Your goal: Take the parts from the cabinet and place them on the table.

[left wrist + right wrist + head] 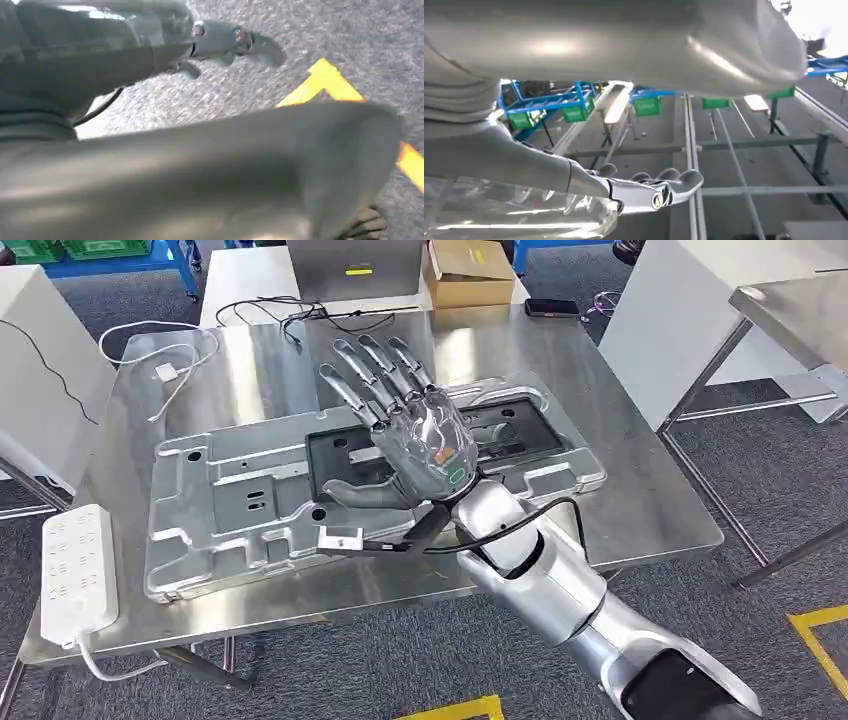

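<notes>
Count of things on and around the steel table

One steel table [650, 510]; on it one large cast metal part [230, 500], one white cable [150, 350] with a small white adapter [165, 371], one black cable [270, 312] and one black phone-like device [551, 308]. One white power strip [76, 570] at the near left edge. One cardboard box [468, 272] behind. One robot hand, the right hand [410, 425], above the part. Green bins [646, 106] on blue racks in the right wrist view: at least five.
</notes>
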Motion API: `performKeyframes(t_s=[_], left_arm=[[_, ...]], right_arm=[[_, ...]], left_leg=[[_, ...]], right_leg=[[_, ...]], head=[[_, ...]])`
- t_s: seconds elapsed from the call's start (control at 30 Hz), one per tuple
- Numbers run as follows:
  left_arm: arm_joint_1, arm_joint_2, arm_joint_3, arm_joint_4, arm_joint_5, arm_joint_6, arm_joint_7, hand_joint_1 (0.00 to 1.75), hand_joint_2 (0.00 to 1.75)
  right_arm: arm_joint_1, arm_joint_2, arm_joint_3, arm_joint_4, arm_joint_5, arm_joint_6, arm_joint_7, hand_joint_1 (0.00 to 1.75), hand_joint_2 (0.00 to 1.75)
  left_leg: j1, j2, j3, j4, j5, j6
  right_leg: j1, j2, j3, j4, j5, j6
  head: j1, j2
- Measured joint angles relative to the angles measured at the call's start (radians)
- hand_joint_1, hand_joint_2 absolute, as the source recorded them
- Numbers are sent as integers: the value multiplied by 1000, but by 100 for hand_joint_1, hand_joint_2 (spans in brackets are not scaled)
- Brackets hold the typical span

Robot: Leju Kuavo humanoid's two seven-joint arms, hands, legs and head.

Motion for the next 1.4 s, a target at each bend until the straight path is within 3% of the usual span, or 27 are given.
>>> performKeyframes(t_s=[0.03,0.1,0.17,0.23,0.3,0.33,0.37,0.47,0.5,0.57,0.63,0.67,0.7,0.73,0.8,0.83,0.87,0.93,1.0,1.07,1.13,1.17,1.2,1.27,1.33,1.37,1.4], left_arm=[[-1,0,0,0,0,0,0,0,0],[0,0,0,0,0,1,0,0,0],[0,0,0,0,0,1,0,0,0],[0,0,0,0,0,1,0,0,0],[0,0,0,0,0,1,-2,0,0],[0,0,0,0,0,1,-2,0,0],[-2,0,0,0,-1,1,-3,0,0],[2,0,0,0,-2,0,-3,0,0],[2,0,0,0,-2,0,-3,0,0],[2,0,1,0,-2,0,-3,0,0],[3,0,1,0,-3,0,-3,0,0],[3,0,1,0,-3,0,-3,0,0],[3,0,1,0,-3,0,-3,0,0],[3,0,1,0,-3,0,-3,0,0],[2,0,2,0,-3,1,-3,0,0],[2,0,2,0,-3,2,-3,0,0],[0,0,2,0,-3,2,-3,0,0],[1,0,2,0,-5,2,-3,0,0],[2,0,2,0,-5,2,-2,0,0],[0,0,2,0,-5,3,-3,0,0],[0,0,2,0,-6,2,-3,0,0],[1,0,2,0,-6,2,-2,0,0],[1,0,2,0,-6,2,-2,0,0],[1,0,2,0,-6,2,-2,0,0],[0,0,2,0,-6,3,-2,0,0],[0,0,2,0,-6,3,-2,0,0],[0,0,2,0,-8,3,-2,0,0]], right_arm=[[0,0,0,0,0,0,0,0,0],[1,0,1,1,-2,-2,0,0,0],[5,0,4,3,-4,-2,-2,0,0],[7,0,7,6,-4,-2,-2,0,0],[6,5,7,6,-4,-2,-2,0,0],[5,7,8,6,-4,-2,-3,0,0],[3,12,8,6,-4,-2,-3,0,0],[4,13,10,7,-4,-2,-3,0,0],[3,14,10,7,-4,-2,-3,0,0],[3,17,10,8,-4,-2,-3,0,0],[4,18,12,10,-3,-2,-3,0,0],[5,18,14,11,-3,-2,-3,0,0],[7,18,16,12,-3,-2,-3,0,0],[8,18,18,13,-3,-2,-3,0,0],[7,18,19,13,-3,-2,-3,0,0],[7,18,19,13,-3,-2,-3,0,0],[6,18,19,13,-3,-3,-3,0,0],[7,19,19,13,-4,-3,-3,0,0],[7,19,20,14,-5,-3,-3,0,0],[6,19,20,14,-5,-3,-3,0,0],[7,19,20,14,-5,-3,-3,0,0],[9,18,21,15,-5,-3,-3,0,0],[10,18,21,17,-6,-3,-3,0,0],[11,18,23,19,-6,-3,-3,0,0],[10,18,23,19,-6,-4,-3,0,0],[9,18,23,19,-8,-5,-3,0,0],[8,20,23,19,-9,-5,-3,0,0]], left_leg=[[0,0,-6,0,5,8],[-4,2,-26,0,17,25],[-8,4,-40,1,28,28],[-10,4,-49,1,35,27],[-10,2,-51,1,41,23],[-9,3,-54,0,44,18],[-12,3,-61,0,53,9],[-11,3,-66,-10,74,-11],[-13,4,-71,-10,70,-16],[-12,3,-95,67,-14,-16],[-15,2,-148,234,-106,-18],[-15,3,-163,298,-124,-18],[-15,3,-155,308,-114,-17],[-15,3,-122,269,-84,-16],[-15,3,-13,91,-13,-12],[-15,3,32,9,-6,-8],[-23,2,45,-17,-15,-6],[-23,-1,36,-20,-14,-5],[-19,-1,27,-23,-1,13],[-17,4,10,-25,14,34],[-17,6,-11,-24,29,38],[-17,8,-21,-23,36,37],[-17,9,-31,-22,44,36],[-17,9,-48,-20,55,33],[-16,8,-57,-17,64,26],[-20,7,-63,-17,69,18],[-19,8,-66,-17,78,12]], right_leg=[[3,0,-10,28,-32,-1],[5,1,-67,193,-136,-1],[5,1,-97,304,-171,-2],[6,1,-41,234,-120,-4],[9,1,68,52,-49,-14],[12,5,94,-6,-57,-18],[22,7,107,-21,-57,-19],[25,7,97,-23,-53,-25],[12,3,92,-33,-43,-36],[10,-1,77,-34,-31,-46],[14,-3,62,-33,-19,-52],[16,-3,54,-32,-12,-54],[18,-3,46,-31,-6,-55],[18,-3,38,-29,-2,-54],[18,-3,29,-23,3,-51],[18,-3,25,-19,5,-49],[25,-3,19,-15,9,-43],[24,-3,12,-15,22,-33],[25,-2,6,-16,31,-23],[21,0,-16,36,-44,-16],[20,0,-62,186,-141,-13],[20,0,-80,254,-167,-12],[20,0,-79,283,-163,-12],[20,0,-19,211,-99,-11],[20,1,89,40,-39,-14],[24,3,126,-22,-62,-19],[29,6,130,-37,-64,-22]], head=[[8,0],[28,0],[37,0],[45,0],[55,0],[59,0],[56,0],[56,0],[53,0],[31,0],[13,0],[8,0],[6,0],[3,0],[-1,0],[-3,0],[-5,0],[-3,0],[-1,0],[5,0],[18,0],[22,0],[26,0],[34,0],[44,0],[48,0],[48,0]])
